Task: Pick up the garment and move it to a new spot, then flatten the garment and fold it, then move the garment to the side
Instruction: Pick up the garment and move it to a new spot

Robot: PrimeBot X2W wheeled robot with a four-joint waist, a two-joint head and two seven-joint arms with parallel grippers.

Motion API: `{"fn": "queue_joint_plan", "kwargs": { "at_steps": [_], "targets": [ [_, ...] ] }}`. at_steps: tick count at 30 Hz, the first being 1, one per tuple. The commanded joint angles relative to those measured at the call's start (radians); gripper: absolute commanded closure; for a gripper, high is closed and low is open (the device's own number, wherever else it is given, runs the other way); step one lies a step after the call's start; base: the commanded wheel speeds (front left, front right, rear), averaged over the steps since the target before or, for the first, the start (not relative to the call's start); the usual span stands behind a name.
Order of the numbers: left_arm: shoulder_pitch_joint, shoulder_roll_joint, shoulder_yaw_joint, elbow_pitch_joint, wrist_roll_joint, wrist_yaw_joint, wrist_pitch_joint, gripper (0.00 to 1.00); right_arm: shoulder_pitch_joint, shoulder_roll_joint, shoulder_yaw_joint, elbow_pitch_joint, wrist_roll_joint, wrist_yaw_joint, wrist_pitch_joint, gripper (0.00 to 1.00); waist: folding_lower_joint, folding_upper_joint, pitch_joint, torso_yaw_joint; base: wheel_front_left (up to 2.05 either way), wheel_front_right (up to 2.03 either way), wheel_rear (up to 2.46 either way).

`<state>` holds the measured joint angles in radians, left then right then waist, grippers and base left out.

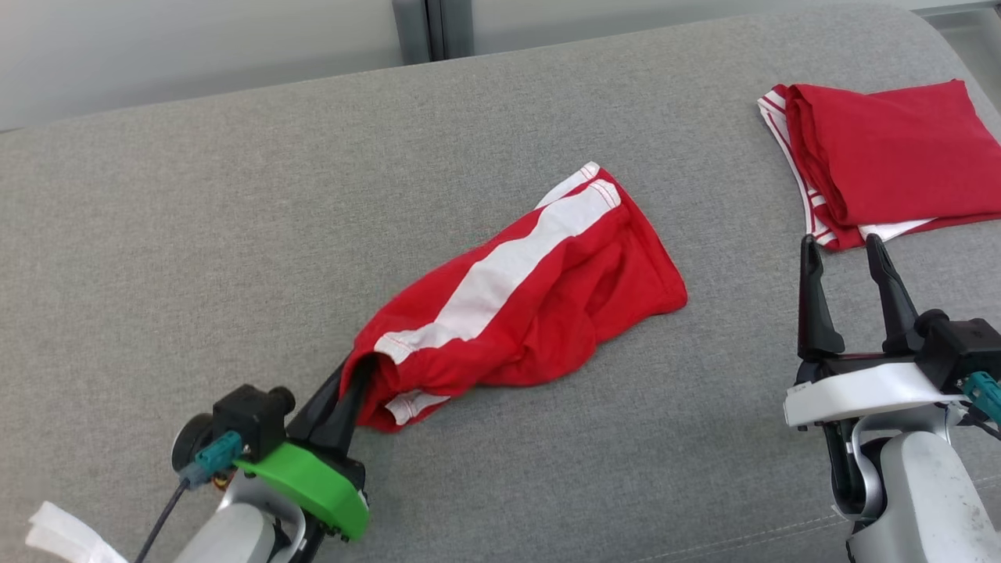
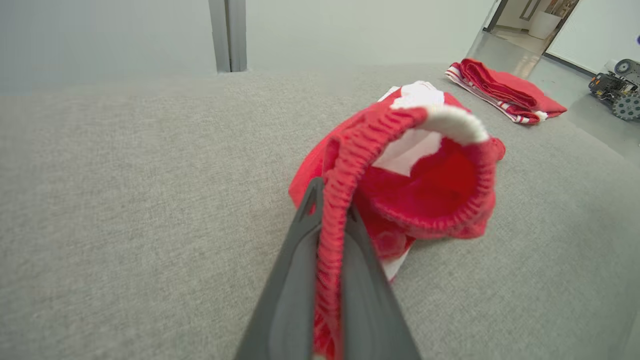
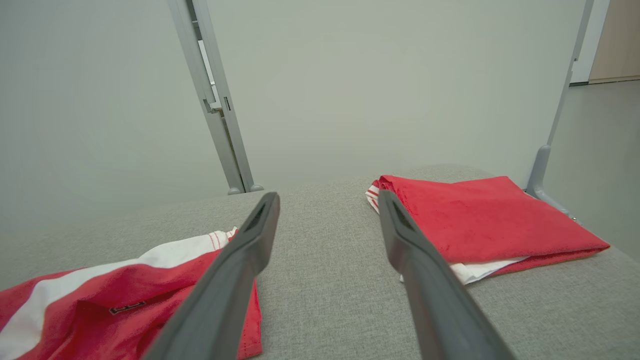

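Observation:
The garment point(image 1: 539, 289) is a pair of red shorts with a white side stripe, lying crumpled in the middle of the grey cushion point(image 1: 235, 219). My left gripper point(image 1: 348, 391) at the lower left is shut on its elastic waistband. In the left wrist view the waistband point(image 2: 350, 165) runs between the two dark fingers point(image 2: 295, 280) and loops open beyond them. My right gripper point(image 1: 844, 250) stands open at the right, nothing between its fingers. The right wrist view shows the garment point(image 3: 100, 300) low on the left of that gripper point(image 3: 327, 200).
A folded red garment point(image 1: 891, 156) with white trim lies at the cushion's far right corner, just beyond my right fingertips. A pale wall with a grey post point(image 1: 426, 27) runs behind the cushion. A white scrap point(image 1: 62, 536) shows at the lower left. A wheeled machine point(image 2: 617, 87) stands on the floor.

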<state>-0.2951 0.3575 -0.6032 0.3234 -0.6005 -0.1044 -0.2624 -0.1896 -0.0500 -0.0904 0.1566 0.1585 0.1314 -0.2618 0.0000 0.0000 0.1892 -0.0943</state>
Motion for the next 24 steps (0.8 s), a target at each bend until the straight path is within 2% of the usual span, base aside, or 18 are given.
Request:
{"fn": "queue_joint_plan", "kwargs": {
  "at_steps": [1,3,4,5,6,11,15,24],
  "targets": [
    [0.041,-0.015,0.020,0.004,0.008,-0.003,-0.003,1.00,0.005,-0.001,-0.001,0.004,0.006,-0.002,-0.004,0.00,0.0000,0.0000,0.001,0.002,0.00,0.00,0.00],
    [0.076,-0.033,0.040,0.011,0.022,-0.006,-0.003,1.00,0.008,-0.001,0.000,0.009,0.006,-0.002,-0.004,0.00,0.0000,0.0000,0.001,0.008,0.00,0.00,0.00],
    [0.087,-0.043,0.053,0.011,0.027,-0.006,-0.003,0.90,0.008,-0.001,0.001,0.011,0.006,-0.002,-0.004,0.00,0.0000,0.0000,0.001,0.011,0.00,0.00,0.00],
    [0.101,-0.057,0.071,0.008,0.032,-0.006,-0.003,0.59,0.007,-0.001,0.004,0.014,0.006,-0.002,-0.004,0.00,0.0000,0.0000,0.000,0.014,0.00,0.00,0.00],
    [0.111,-0.070,0.091,0.005,0.037,-0.004,-0.003,0.01,0.006,-0.001,0.006,0.016,0.007,-0.002,-0.004,0.00,0.0000,0.0000,-0.001,0.016,0.00,0.00,0.00],
    [0.166,-0.141,0.214,-0.035,0.078,0.000,-0.003,0.00,0.007,-0.001,0.011,0.032,0.005,-0.002,-0.004,0.00,0.0000,0.0000,-0.017,0.033,0.00,0.00,0.00],
    [0.196,-0.176,0.302,-0.091,0.121,-0.004,-0.003,0.00,0.007,-0.001,0.010,0.046,0.001,-0.002,-0.004,0.00,0.0000,0.0000,-0.038,0.047,0.00,0.00,0.00],
    [0.262,-0.215,0.475,-0.223,0.194,-0.002,-0.003,0.00,0.023,-0.001,0.000,0.064,-0.011,-0.002,-0.004,0.00,0.0000,0.0000,-0.102,0.077,0.00,0.00,0.00]
  ]
}}
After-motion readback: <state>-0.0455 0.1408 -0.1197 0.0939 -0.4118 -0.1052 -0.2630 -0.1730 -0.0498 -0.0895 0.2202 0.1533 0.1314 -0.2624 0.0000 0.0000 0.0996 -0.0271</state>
